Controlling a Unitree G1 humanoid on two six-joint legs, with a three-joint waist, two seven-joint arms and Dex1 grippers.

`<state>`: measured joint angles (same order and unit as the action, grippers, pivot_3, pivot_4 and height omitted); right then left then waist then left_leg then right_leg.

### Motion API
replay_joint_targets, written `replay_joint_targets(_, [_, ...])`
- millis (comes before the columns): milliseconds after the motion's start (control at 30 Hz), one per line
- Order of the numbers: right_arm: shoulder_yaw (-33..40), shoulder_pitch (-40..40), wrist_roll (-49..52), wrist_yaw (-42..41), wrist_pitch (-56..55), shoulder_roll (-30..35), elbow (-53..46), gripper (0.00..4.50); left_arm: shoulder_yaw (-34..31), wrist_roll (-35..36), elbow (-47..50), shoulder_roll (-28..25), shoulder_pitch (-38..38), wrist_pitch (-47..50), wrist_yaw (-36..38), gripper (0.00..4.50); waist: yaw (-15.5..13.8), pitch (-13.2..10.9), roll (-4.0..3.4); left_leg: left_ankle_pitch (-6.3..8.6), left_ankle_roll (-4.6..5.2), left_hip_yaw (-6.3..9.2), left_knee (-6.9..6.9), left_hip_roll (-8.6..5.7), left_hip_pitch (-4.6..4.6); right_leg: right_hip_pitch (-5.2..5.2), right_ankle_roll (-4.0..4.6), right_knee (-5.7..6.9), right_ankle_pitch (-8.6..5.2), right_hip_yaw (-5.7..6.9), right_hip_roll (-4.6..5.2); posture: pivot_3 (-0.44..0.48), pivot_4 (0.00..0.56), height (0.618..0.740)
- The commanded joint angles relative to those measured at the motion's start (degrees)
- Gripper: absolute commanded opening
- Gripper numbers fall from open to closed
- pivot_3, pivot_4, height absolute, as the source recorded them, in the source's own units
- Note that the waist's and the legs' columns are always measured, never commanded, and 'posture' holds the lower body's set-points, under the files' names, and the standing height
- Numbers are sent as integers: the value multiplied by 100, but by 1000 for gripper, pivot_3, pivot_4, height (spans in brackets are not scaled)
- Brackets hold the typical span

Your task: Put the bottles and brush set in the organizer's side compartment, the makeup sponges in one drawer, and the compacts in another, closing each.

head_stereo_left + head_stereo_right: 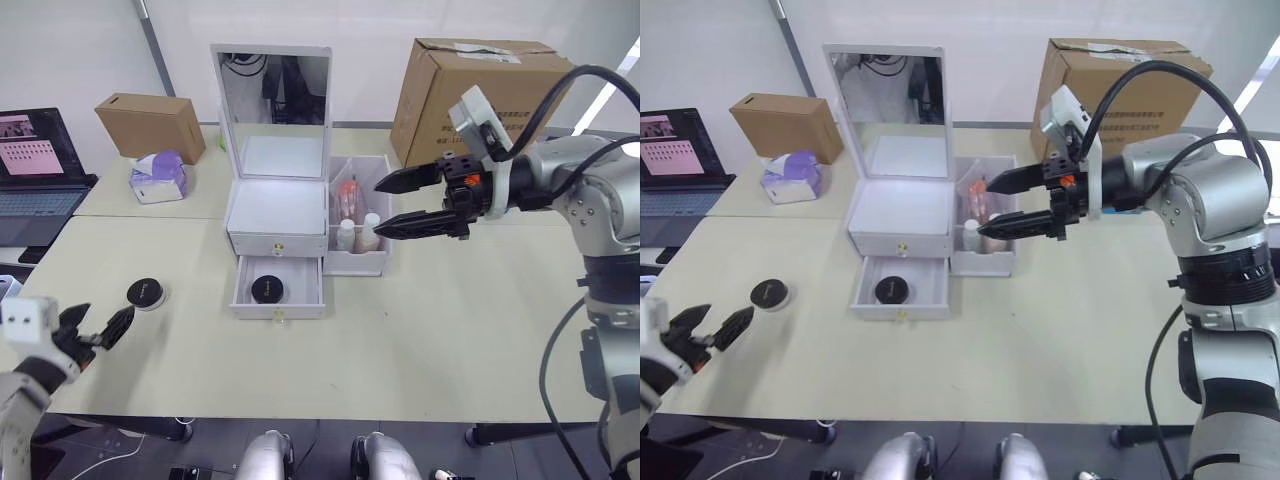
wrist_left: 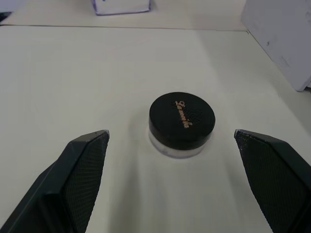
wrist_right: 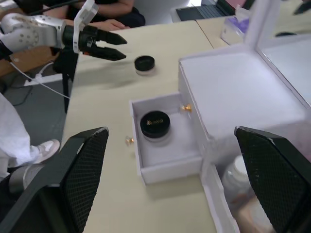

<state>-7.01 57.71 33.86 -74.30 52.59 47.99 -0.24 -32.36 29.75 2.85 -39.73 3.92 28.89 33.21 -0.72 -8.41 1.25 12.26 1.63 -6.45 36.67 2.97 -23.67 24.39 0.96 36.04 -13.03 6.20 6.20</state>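
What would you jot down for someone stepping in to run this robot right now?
Left gripper: open, empty, hovering low just short of the round black-lidded compact on the table.
Right gripper: open, empty, raised over the organizer's side compartment.
White mirrored organizer: lower drawer pulled open with a second black compact inside; upper drawer shut.
Done: white-capped bottles stand in the side compartment; I cannot tell the brush set or sponges apart.
Left: put the table compact in the open drawer and close it.
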Motion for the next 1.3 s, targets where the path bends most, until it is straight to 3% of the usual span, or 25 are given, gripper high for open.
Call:
replay_joint_targets(33, [337, -85, 227, 88, 187, 131, -436, 4500, 337, -144, -267, -321, -455, 296, 53, 4443, 22, 0, 0, 0, 0, -1, 0, 1, -1, 2, -3, 0, -1, 1, -2, 0, 150, 731])
replay_joint_targets(267, [606, -357, 473, 308, 487, 290, -832, 4500, 948, -526, -1049, -547, -1136, 254, 238, 4443, 59, 1, -2, -5, 7, -3, 0, 2, 13, -1, -4, 2, -3, -24, -12, 0, 150, 731])
replay_joint_targets(767, [674, -357, 629, 486, 565, 362, -889, 4500, 1104, -848, -1376, -491, -1368, 131, 223, 4443, 2, 0, -2, 3, -6, -5, -1, -1, 13, 0, -1, 0, -1, -24, 25, 0, 150, 731])
replay_joint_targets(867, [669, -318, 629, 488, 570, 354, -860, 4500, 1219, -1007, -1526, -464, -1479, -125, 215, 3820, 0, 0, -2, 3, -6, -5, -1, -2, 12, 0, -1, 0, -1, -21, 25, 0, 150, 731])
replay_joint_targets(967, [673, -286, 653, 491, 612, 356, -859, 4500, 1204, -1015, -1614, -446, -1548, -225, 246, 2910, 3, 0, -2, 2, -4, -5, 0, -2, 11, -1, -1, 0, 0, -21, 24, 0, 150, 731])
replay_joint_targets(1000, [674, -281, 657, 494, 622, 360, -863, 4500, 1178, -987, -1594, -450, -1547, -229, 284, 2895, 3, 0, -2, 1, -3, -5, 0, -1, 11, 0, -1, 0, 0, -21, 23, 0, 150, 731])
replay_joint_targets(1100, [695, -294, 686, 497, 657, 381, -896, 4500, 1137, -827, -1343, -563, -1455, -189, 632, 2895, 7, 0, -2, 0, -1, -5, -1, -1, 11, 0, -1, 1, 0, -21, 22, 0, 150, 731])
replay_joint_targets(1167, [717, -318, 711, 502, 681, 390, -934, 4500, 1299, -713, -844, -787, -1227, -203, 1242, 2895, 18, -1, 0, 0, -2, -6, -1, 0, 11, 2, -1, 1, 0, -21, 20, 0, 150, 731])
replay_joint_targets(1300, [796, -376, 768, 579, 765, 408, -1044, 4500, 1212, 169, 202, -910, -1242, -25, 2283, 2895, -6, -2, -3, 3, -7, -6, -1, 0, 7, 6, -1, 0, -1, -22, 25, 0, 150, 731])
